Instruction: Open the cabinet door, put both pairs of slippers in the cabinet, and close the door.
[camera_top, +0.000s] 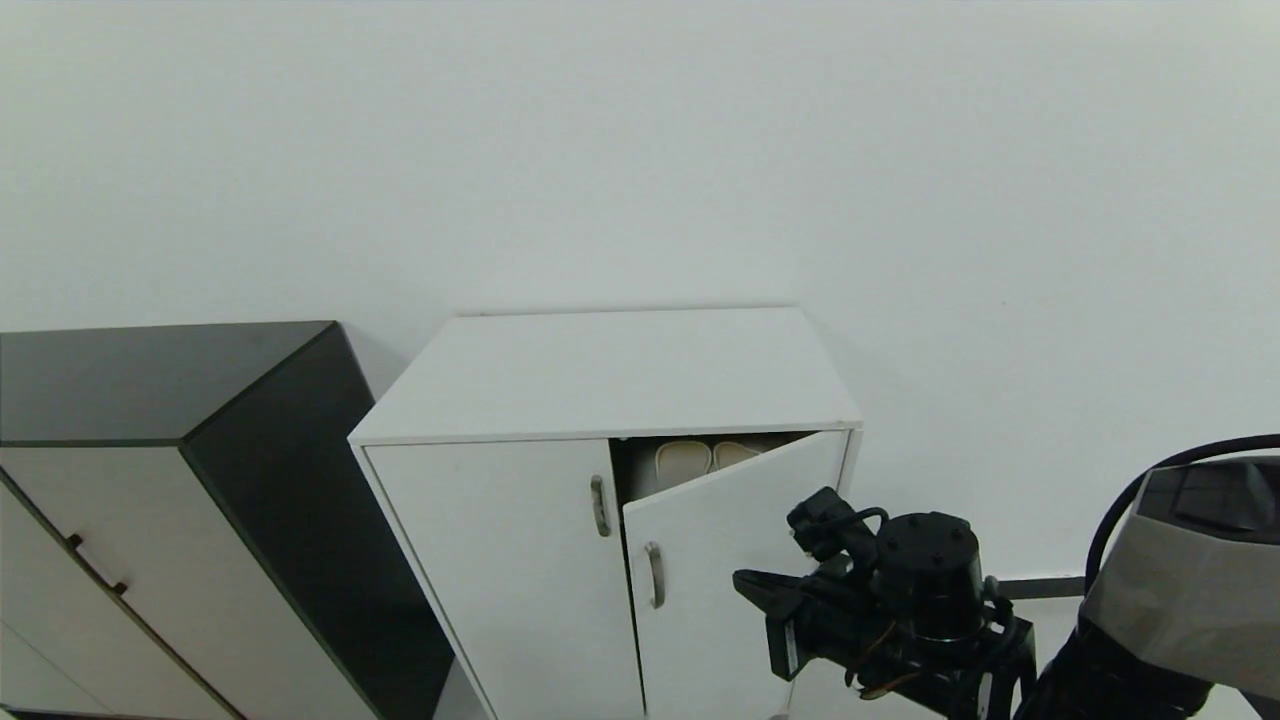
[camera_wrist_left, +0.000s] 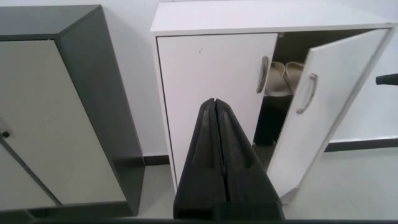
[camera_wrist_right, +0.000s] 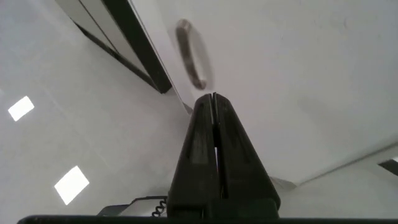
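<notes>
door (camera_top: 735, 520) ajar, frame centre | slippers (camera_top: 700, 457) inside cabinet (camera_top: 600, 370), near its top | right pincer (camera_top: 742, 582) pressed together near handle (camera_top: 654, 575) | left pincer (camera_wrist_left: 216, 102) pressed together | risk: glancing push slips off panel, door rebounds ajar

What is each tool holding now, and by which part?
Nothing. The left tool is shut and empty, away from the cabinet. The right tool is shut and empty too, near the right door's handle, not gripping it.

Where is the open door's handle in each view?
Head: handle on the ajar door, near its free edge.
Left wrist: handle on that door, next to the gap showing the slippers.
Right wrist: handle on the door's face, near its edge.
Shared landmark: the door.
</notes>
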